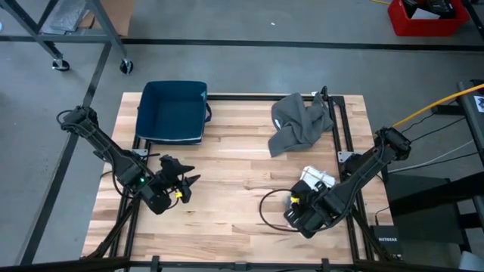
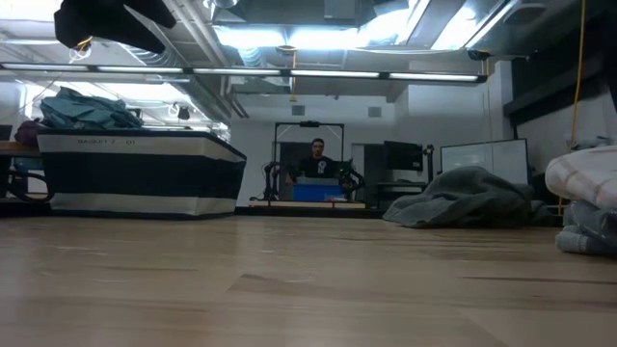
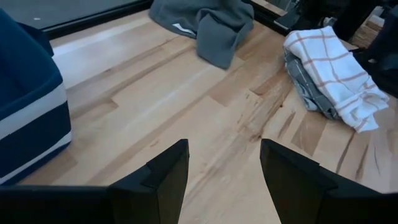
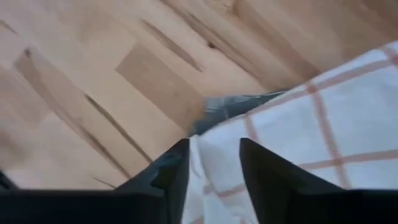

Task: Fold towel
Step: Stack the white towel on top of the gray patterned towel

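1. The wooden butcher-block table [image 1: 234,189] carries a dark frame along its edges, and both dark arms reach in from the left and right sides.
2. The white towel with thin orange-brown checks [image 4: 311,143] lies bunched on the right side of the table, towards the near edge, partly on top of a grey cloth [image 3: 305,84].
3. The right gripper [image 4: 214,165] is raised above the table at this checked towel, its two dark fingers straddling a fold of the fabric; the gap between them is narrow, and it cannot be told whether they have clamped the cloth.
4. The left gripper [image 3: 224,168] hovers above bare wood on the near left of the table, fingers partly open and holding nothing.
5. A crumpled dark grey towel [image 1: 301,121] lies at the far right of the table, draped over the frame.
6. A navy fabric bin with a white band [image 1: 172,112] sits at the far left.
7. In the low view, a person [image 2: 316,159] sits far behind the table.
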### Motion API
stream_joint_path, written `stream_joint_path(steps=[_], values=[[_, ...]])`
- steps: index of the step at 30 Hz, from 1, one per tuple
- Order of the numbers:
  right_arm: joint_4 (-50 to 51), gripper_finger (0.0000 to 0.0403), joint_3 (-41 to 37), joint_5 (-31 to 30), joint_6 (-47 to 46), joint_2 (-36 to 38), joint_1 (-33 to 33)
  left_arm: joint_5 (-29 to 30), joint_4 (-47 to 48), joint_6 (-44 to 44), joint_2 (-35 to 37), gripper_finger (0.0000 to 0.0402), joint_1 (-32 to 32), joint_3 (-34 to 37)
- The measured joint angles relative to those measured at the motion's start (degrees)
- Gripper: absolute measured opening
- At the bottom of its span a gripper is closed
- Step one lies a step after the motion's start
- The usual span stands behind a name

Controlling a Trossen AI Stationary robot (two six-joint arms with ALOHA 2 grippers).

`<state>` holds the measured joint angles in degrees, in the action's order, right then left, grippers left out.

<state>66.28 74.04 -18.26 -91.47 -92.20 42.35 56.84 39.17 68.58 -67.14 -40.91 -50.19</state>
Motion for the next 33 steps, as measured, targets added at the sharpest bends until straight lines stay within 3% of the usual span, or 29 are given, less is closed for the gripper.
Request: stream_joint_path(steps=[6,10,17,23,27,33], values=[[5.1,0.0058,-2.3,-0.1,0.1,-0.1,0.0,0.0,-2.7,-1.3,-2.0,0.0189,0.0,0.0],[3.3,0.0008,-8.1,4.0,-1.7,-0.2,0.0,0.0,-3.2,-1.0,-3.7,0.0189,0.0,0.0],[1.2,0.002,-19.4,6.1,-5.7,-0.2,0.0,0.0,-4.5,-2.8,-5.6,0.0189,0.3,0.0],[-12.2,0.0007,-29.6,5.8,-9.8,0.3,0.1,0.0,-5.2,-2.8,-5.7,0.0189,0.4,0.0],[-12.4,0.0014,-28.4,5.2,-12.3,0.5,0.0,0.0,-5.7,-2.8,-5.7,0.0189,0.4,0.0],[0.1,0.0004,-20.3,2.2,-11.8,3.7,0.1,-0.1,-5.8,-2.4,-5.8,0.0189,0.6,0.0]])
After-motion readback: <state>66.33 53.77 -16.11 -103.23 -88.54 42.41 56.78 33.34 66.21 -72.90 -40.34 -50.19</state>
